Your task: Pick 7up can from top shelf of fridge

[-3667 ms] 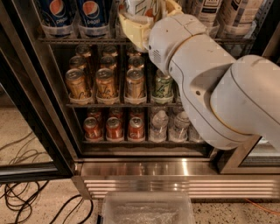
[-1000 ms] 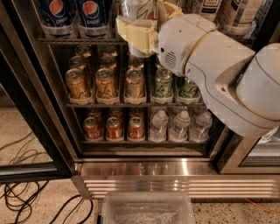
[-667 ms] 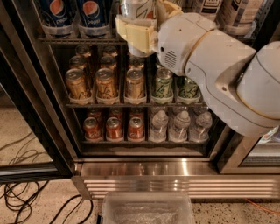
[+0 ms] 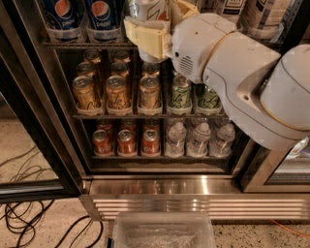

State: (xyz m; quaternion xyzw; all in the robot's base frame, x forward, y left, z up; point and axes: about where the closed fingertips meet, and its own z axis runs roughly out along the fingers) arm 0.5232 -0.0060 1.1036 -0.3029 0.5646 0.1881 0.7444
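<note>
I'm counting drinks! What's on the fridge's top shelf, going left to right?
First a blue Pepsi can, a second Pepsi can, the 7up can with the gripper right at it, then two pale cans far right.

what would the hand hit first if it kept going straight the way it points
The 7up can on the top shelf; the hand sits right at it, aimed into the fridge. Depth is unclear, so it may already touch the can.

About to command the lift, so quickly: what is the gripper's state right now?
Gripper: at the 7up can on the top shelf; whether it grips the can cannot be told.
</note>
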